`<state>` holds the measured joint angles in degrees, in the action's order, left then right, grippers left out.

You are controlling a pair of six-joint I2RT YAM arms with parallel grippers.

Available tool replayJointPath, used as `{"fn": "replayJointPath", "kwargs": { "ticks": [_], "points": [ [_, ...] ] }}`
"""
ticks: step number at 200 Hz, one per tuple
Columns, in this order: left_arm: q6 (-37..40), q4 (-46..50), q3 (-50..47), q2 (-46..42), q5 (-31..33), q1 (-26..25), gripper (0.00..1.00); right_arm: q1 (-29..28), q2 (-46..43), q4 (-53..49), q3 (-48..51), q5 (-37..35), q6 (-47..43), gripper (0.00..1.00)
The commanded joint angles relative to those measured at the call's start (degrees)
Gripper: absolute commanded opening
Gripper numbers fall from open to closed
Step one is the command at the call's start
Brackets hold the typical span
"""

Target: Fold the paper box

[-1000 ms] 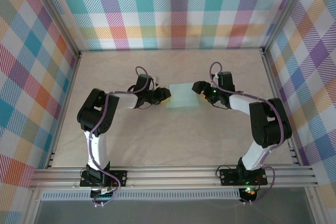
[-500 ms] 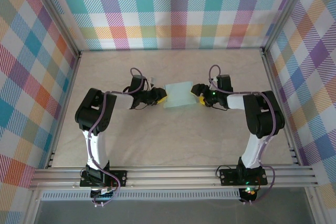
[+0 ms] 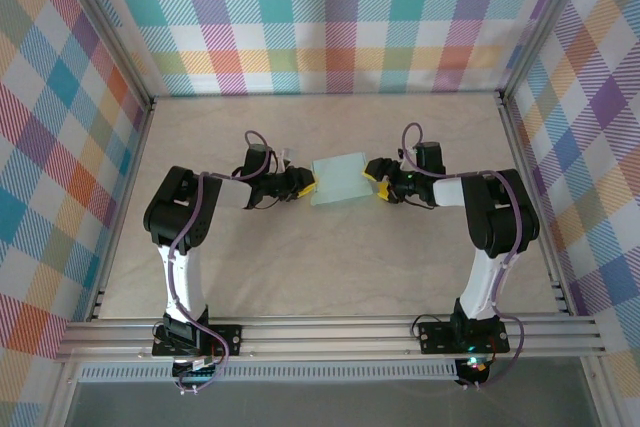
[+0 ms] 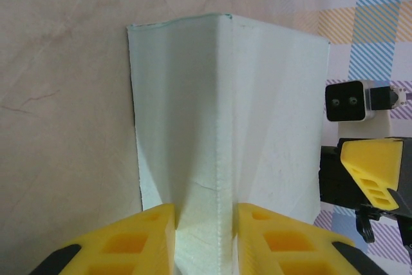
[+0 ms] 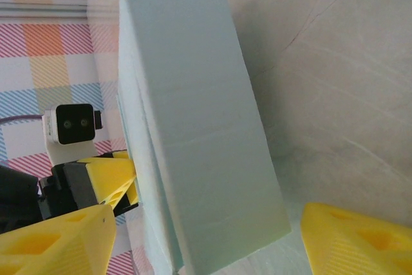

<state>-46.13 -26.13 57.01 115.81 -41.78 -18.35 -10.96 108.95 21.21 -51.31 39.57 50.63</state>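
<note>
Paper box flanked by both grippers, far middle of table.
On the beige marbled tabletop (image 3: 330, 267) the pale mint-blue thin-card paper box (image 3: 340, 180) lay between the two arms. The right gripper (image 3: 377, 178) had jaws spread wide, clear of the box end on both sides. The left gripper (image 3: 308, 185) had jaws narrow, straddling a raised crease; whether it pinched the card could not be told.
</note>
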Motion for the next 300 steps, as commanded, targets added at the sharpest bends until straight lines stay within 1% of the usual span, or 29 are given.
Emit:
{"fn": "replayJointPath", "kwargs": {
  "ticks": [1,31,65,96,162,173,183,236,245,277,300],
  "points": [
    [-0.5,1.5,-1.9,2.4,0.3,1.3,0.27,-0.4,-0.3,-1.6,-2.2,1.7,0.3,0.76],
    [-0.7,0.4,-2.8,2.8,-0.4,2.0,0.27,-0.4,-0.1,-3.1,-3.2,1.3,0.5,0.77],
    [-0.9,-0.5,-3.3,3.3,-1.0,2.6,0.26,-0.4,0.5,-3.1,-4.1,2.7,1.0,0.77],
    [-0.9,-0.7,-3.3,3.6,-1.2,2.7,0.26,-0.4,2.0,-0.5,-5.2,6.0,2.0,0.76],
    [-0.7,-0.3,-3.1,3.9,-1.5,2.7,0.25,-1.0,4.2,0.8,-7.1,7.9,1.8,0.74],
    [-0.7,-0.2,-3.1,4.0,-1.5,2.8,0.25,-1.1,4.3,1.0,-7.2,8.2,1.8,0.72],
    [-0.6,-0.1,-3.1,3.9,-1.4,2.8,0.26,-1.2,4.3,1.6,-7.1,8.2,2.1,0.68],
    [-0.3,0.6,-2.8,3.8,-1.7,2.8,0.29,-1.1,2.9,1.4,-6.5,7.9,2.4,0.52],
    [-0.4,0.4,-2.7,3.7,-1.8,2.7,0.32,-1.1,2.7,1.6,-6.4,8.0,2.6,0.51],
    [2.5,1.0,-2.9,1.2,-1.3,2.6,0.6,-1.1,1.8,2.0,-6.1,7.9,3.1,0.48],
    [5.9,0.3,-4.4,-2.6,1.6,2.2,0.76,-0.9,1.0,1.7,-5.8,7.6,3.2,0.48]
  ]
}}
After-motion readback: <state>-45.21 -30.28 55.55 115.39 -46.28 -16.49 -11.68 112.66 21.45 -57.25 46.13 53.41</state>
